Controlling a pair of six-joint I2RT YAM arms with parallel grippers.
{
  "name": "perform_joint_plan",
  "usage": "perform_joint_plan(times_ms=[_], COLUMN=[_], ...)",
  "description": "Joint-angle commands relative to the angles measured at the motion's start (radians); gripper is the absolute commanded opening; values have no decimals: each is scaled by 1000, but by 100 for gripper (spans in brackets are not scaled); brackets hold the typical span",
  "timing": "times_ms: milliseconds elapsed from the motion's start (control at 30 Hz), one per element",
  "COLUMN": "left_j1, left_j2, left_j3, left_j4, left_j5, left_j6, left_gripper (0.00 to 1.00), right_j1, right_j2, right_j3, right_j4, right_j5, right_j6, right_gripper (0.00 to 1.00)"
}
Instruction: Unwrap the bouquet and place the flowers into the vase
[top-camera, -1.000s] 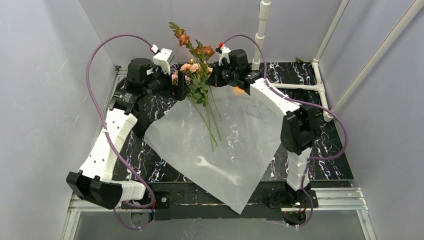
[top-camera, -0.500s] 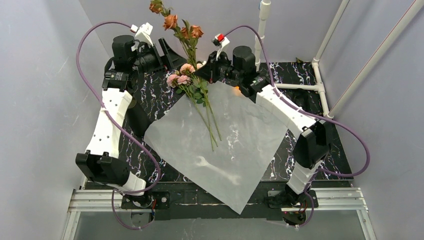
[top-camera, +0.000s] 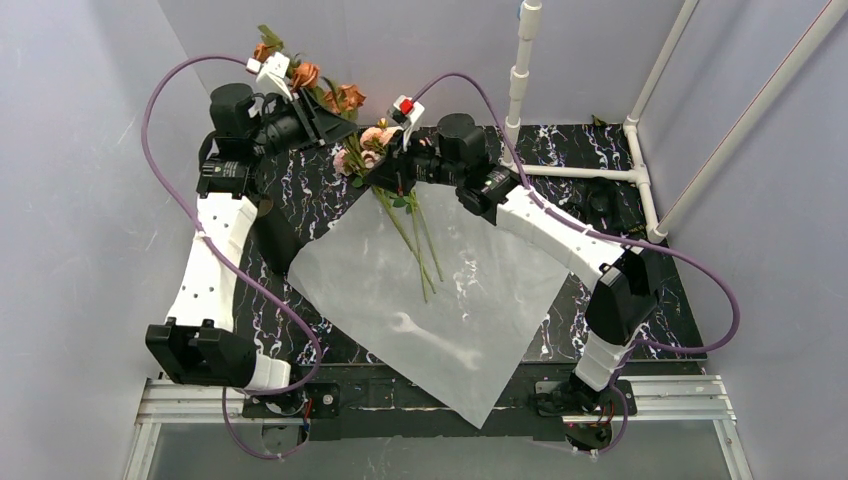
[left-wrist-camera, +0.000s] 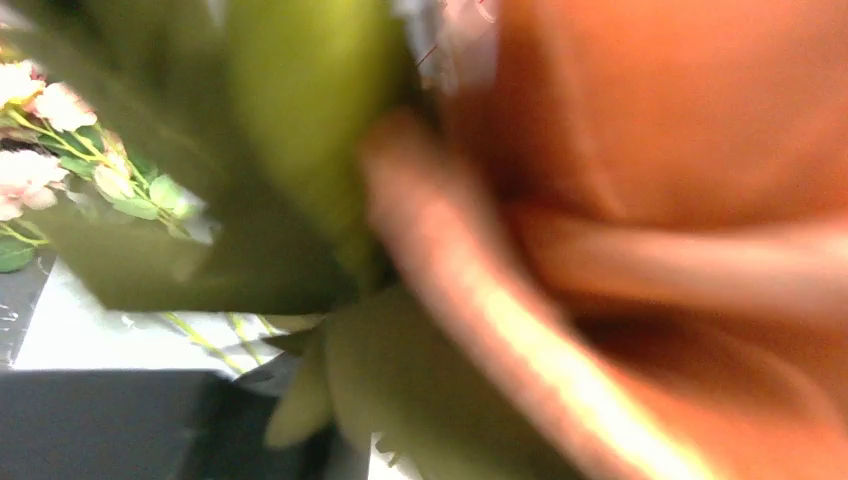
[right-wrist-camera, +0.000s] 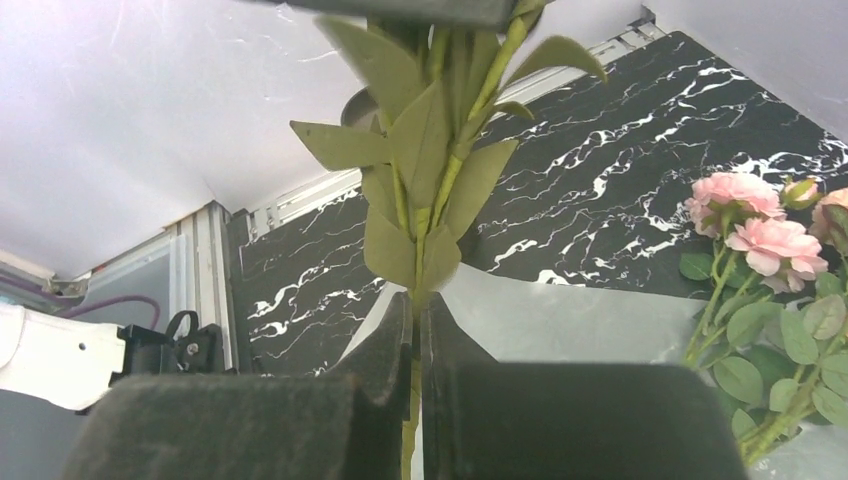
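My right gripper (right-wrist-camera: 415, 300) is shut on the green leafy stem (right-wrist-camera: 420, 190) of a rust-orange flower spray (top-camera: 305, 73); in the top view the right gripper (top-camera: 385, 172) sits at the back of the table. The spray leans up and left past my raised left gripper (top-camera: 325, 115). An orange bloom (left-wrist-camera: 680, 150) and leaves fill the left wrist view and hide all but one of its fingers. Pink roses (top-camera: 365, 148) and other stems (top-camera: 415, 245) lie on the opened white paper wrap (top-camera: 450, 300). I cannot make out the vase.
The black marbled table (top-camera: 300, 320) is boxed in by grey walls. A white pipe post (top-camera: 520, 70) and pipe frame (top-camera: 600, 172) stand at the back right. Purple cables (top-camera: 160, 110) loop above both arms.
My left arm rose from the table up to the orange blooms. The right gripper shifted left with the stem, swinging the spray toward the left wall.
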Motion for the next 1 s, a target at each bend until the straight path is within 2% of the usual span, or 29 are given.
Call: perform_joint_plan(times_ms=[0,33,67,133,167,200,267,333,400,500,667,733,967], left_j1=[68,113,150,219,250,272,316,364,429,506,527,528,529], left_j2=[-62,-64,-65,-71,-81,-91,-114,-138,-161,-176,-79,-46,-29], left_j3=[23,38,54,84,97,109,138,175,196,279,562,631,597], left_j4=[53,50,44,28,11,-13,-82,-150,-178,-263,-514,-571,-554], left_j5=[5,-5,-14,-23,-28,-36,-60,-97,-118,-173,-289,-313,-310], left_j6=[-27,-28,-34,-43,-26,-4,62,101,122,200,436,495,531], left_gripper=[10,0,0,0,0,0,0,0,0,0,0,0,0], right_j1=[18,19,21,24,27,29,29,29,29,29,29,29,29], right_j2=[-44,-46,-46,-45,-44,-41,-36,-31,-27,-18,9,22,57], right_j3=[-10,-13,-14,-15,-15,-14,-11,-8,-6,-5,18,27,56], right_j4=[35,34,33,34,35,34,30,22,14,2,-27,-36,-44], right_j5=[-10,-7,-7,-5,-4,-1,7,11,13,14,22,23,18], right_j6=[-47,-48,-48,-42,-40,-39,-37,-43,-52,-65,-84,-90,-83], right_gripper=[1,1,5,32,54,67,86,94,98,98,98,98,98])
